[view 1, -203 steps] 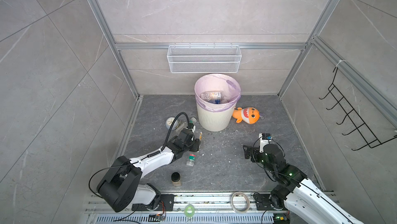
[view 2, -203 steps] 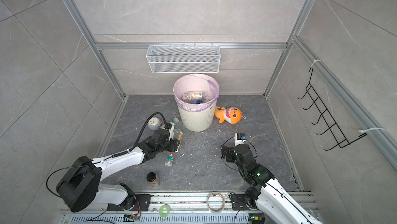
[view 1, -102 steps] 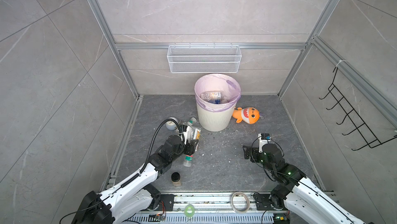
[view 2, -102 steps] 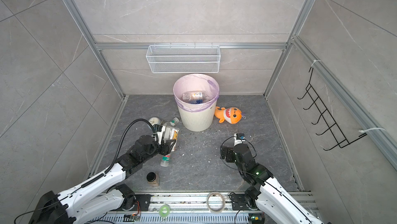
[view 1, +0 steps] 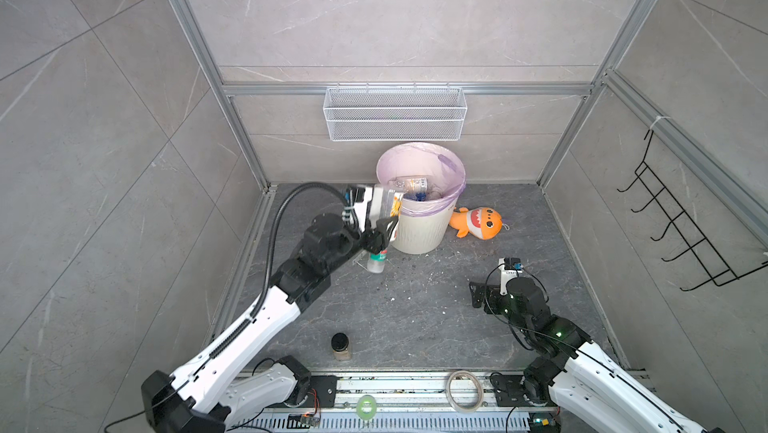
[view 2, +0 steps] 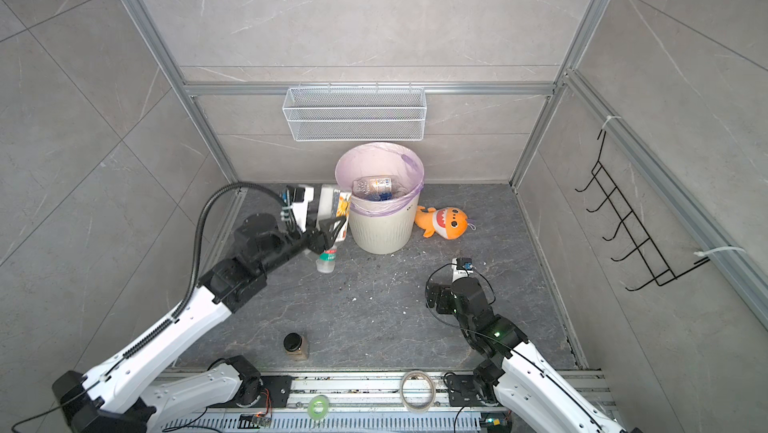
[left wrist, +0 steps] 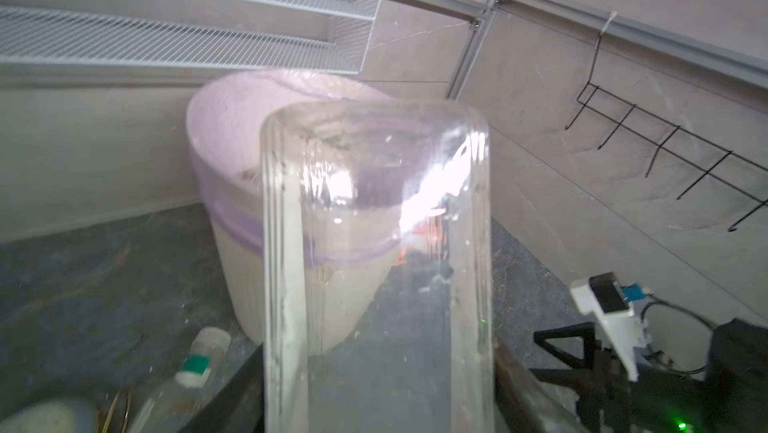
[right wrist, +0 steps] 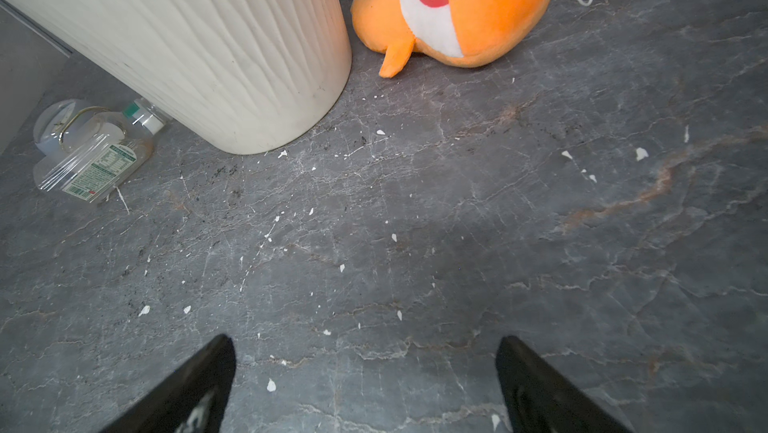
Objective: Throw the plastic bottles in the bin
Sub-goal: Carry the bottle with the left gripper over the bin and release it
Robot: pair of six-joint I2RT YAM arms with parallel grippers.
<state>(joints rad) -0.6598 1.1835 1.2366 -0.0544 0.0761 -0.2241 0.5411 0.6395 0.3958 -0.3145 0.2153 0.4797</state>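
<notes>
The left arm [view 1: 266,318] reaches from the lower left of both top views up toward the middle, wrist raised. The left hand [view 1: 381,217] sits just left of centre, jaws set close on a clear bottle [left wrist: 374,244] that sticks out past the fingers. The right arm [view 1: 582,364] is folded low in the lower right. The right hand [right wrist: 363,345] points toward the centre, jaws spread wide, holding nothing.
</notes>
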